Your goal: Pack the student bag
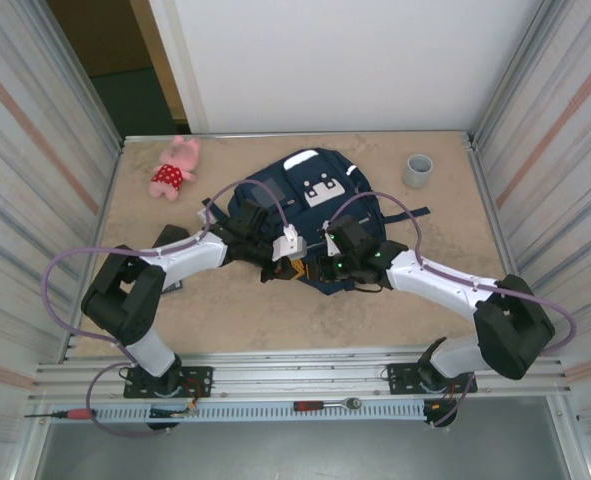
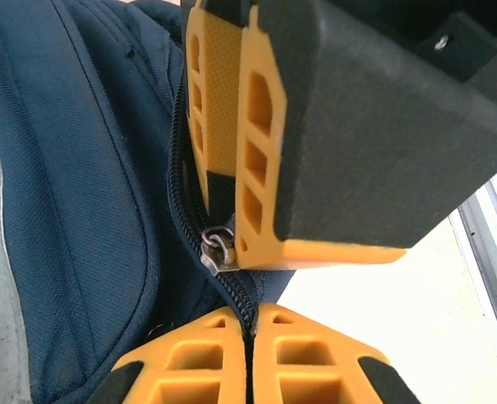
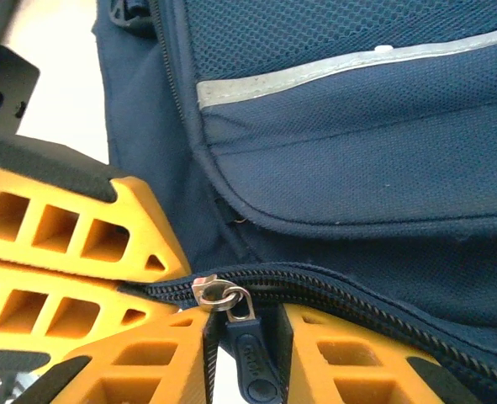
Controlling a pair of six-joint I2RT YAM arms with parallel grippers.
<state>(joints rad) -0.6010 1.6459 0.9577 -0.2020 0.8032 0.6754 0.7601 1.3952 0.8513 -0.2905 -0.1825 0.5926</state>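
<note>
The student bag (image 1: 310, 190), navy with white reflective stripes, lies flat in the middle of the table. My left gripper (image 2: 250, 326) is shut on the bag's zipper edge at the near side, just below the metal slider (image 2: 217, 250). My right gripper (image 3: 246, 337) sits right beside it. Its jaws stand narrowly apart around the dark zipper pull tab (image 3: 251, 360), with a thin gap showing on the left of the tab. From above, both grippers (image 1: 275, 262) (image 1: 327, 262) meet at the bag's near edge.
A pink plush toy (image 1: 175, 168) lies at the back left and a grey cup (image 1: 418, 170) stands at the back right. Ribbed metal walls close in both sides. A screwdriver (image 1: 65, 412) and a ratchet (image 1: 327, 404) rest on the front rail.
</note>
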